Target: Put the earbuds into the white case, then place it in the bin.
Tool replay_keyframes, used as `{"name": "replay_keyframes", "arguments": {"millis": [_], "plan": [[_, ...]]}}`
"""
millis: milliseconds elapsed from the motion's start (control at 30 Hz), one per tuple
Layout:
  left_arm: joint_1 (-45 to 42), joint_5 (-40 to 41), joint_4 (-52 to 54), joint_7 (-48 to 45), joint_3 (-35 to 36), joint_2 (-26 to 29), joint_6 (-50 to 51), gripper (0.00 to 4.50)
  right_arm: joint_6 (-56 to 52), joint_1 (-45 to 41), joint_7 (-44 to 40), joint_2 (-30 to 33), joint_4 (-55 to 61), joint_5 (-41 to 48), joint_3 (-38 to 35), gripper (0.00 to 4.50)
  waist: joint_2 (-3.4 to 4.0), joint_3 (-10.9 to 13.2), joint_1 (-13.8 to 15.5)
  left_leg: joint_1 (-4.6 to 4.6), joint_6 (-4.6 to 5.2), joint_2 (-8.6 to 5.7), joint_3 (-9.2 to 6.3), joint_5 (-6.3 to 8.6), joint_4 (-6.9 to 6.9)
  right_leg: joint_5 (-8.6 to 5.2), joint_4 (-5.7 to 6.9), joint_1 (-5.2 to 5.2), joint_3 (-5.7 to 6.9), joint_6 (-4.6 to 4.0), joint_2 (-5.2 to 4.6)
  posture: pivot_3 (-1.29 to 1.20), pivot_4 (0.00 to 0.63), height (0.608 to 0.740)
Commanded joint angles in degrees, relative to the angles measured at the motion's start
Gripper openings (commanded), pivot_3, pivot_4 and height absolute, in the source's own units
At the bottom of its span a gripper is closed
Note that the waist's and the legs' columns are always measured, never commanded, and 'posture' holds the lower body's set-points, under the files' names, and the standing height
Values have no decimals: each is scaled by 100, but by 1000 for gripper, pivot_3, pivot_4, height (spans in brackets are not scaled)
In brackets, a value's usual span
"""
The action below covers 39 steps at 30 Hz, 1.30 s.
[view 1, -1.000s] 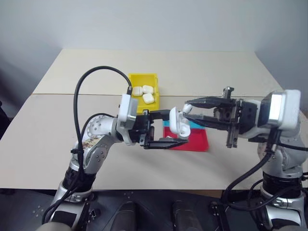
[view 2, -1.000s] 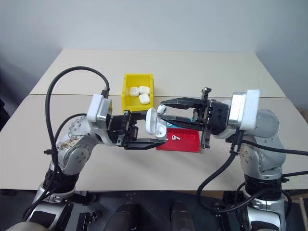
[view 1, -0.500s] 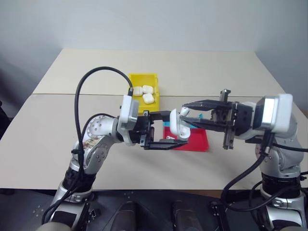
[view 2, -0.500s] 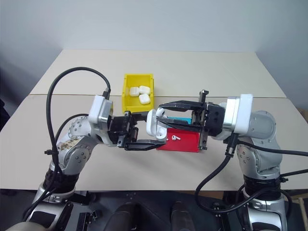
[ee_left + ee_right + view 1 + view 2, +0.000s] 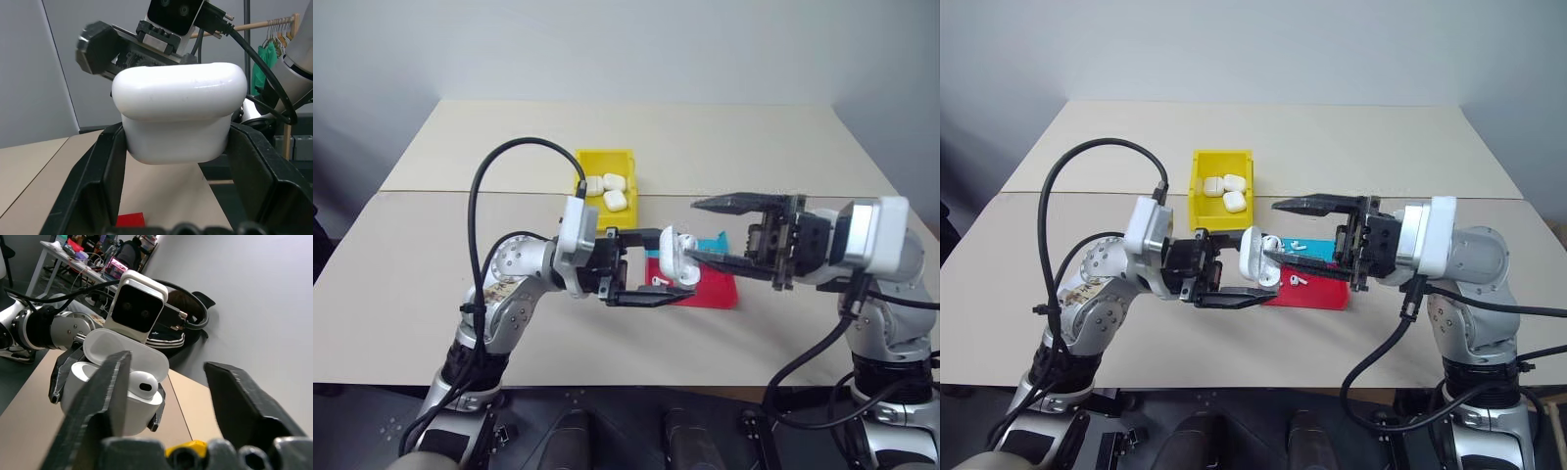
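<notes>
Left gripper clamps white case between its fingers, held in air above near edge of blue-and-red tray. Case lid flipped open, one earbud seated inside. Right gripper just beside case, jaws spread wide, holding nothing. Another earbud lies on tray. Yellow bin beyond tray holds three more cases.

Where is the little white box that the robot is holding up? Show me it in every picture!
Left eye view: the small rounded glossy white plastic case is at the centre, in the left pincer.
Right eye view: centre, below the bright yellow plastic bin.
Left wrist view: large, upper middle.
Right wrist view: left of centre, lid open.
Shared landmark: the left pincer's black fingers around it.
</notes>
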State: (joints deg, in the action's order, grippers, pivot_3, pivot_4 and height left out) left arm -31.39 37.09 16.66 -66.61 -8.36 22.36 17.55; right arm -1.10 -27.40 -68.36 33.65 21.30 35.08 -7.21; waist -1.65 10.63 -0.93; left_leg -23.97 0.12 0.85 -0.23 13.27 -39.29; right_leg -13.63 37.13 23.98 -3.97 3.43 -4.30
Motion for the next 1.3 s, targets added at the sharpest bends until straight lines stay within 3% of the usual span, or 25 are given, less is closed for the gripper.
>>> {"name": "replay_keyframes", "arguments": {"millis": [33, 200, 333, 467, 600, 867, 1033, 1300], "plan": [[-65, 106, 168, -7, 100, -46, -103, 2759, 94, 0, -43, 89, 55, -31, 72, 4164, 0, 0, 1, 0, 0, 0, 0, 0, 0, 0, 0, 0, 0, 0, 0, 0, 150, 740], [-1, 50, 135, -43, 135, 20, -155, 2759, 126, -11, -88, 167, 56, 111, -72, 4164, 0, 0, 6, 0, 0, 0, 0, 0, 0, 0, -1, 0, 0, 0, -1, 0, 150, 740], [338, -200, 37, -281, 270, 398, -431, 2759, -894, -274, 210, 803, -250, 477, -402, 4164, 1, 0, -17, 0, 0, 0, 0, 0, 0, 0, 0, 0, 0, 0, -1, 0, 150, 740], [834, -555, -162, -652, 374, 886, -966, 2759, -2008, -864, 399, 1721, -922, -344, 275, 4164, 1, 0, -42, 7, 0, 2, 9, 0, 2, 0, 2, 3, -6, -3, 0, 0, 150, 740], [1185, -769, -262, -683, 348, 1018, -1266, 2759, -2455, -1812, -27, 2132, -1659, -1482, 1520, 4164, 2, 0, -53, 13, 1, 5, 14, 0, 4, 0, -2, -1, -6, -6, 0, 0, 150, 740], [1528, -1190, -317, -387, 155, 797, -1676, 2759, -1756, -3929, -1108, 1277, -3969, -3216, 3230, 4164, 3, 1, -93, -7, 0, 5, 15, 0, 5, 1, -3, 19, -5, -5, -2, 0, 150, 740], [1700, -1243, -204, -125, 176, 724, -1700, 2759, -704, -4507, -1220, 645, -5341, -4237, 3873, 4164, 3, 1, -109, -10, 0, 2, 14, 0, 5, 1, -1, 21, -3, -5, -6, 0, 150, 740], [1848, -1269, -51, 196, 174, 715, -1701, 2759, 314, -5129, -968, -444, -7256, -5130, 4177, 4164, 7, 2, -174, -11, 0, 3, 12, 0, 6, 3, 5, 29, -3, -7, -6, 0, 150, 740]]}}
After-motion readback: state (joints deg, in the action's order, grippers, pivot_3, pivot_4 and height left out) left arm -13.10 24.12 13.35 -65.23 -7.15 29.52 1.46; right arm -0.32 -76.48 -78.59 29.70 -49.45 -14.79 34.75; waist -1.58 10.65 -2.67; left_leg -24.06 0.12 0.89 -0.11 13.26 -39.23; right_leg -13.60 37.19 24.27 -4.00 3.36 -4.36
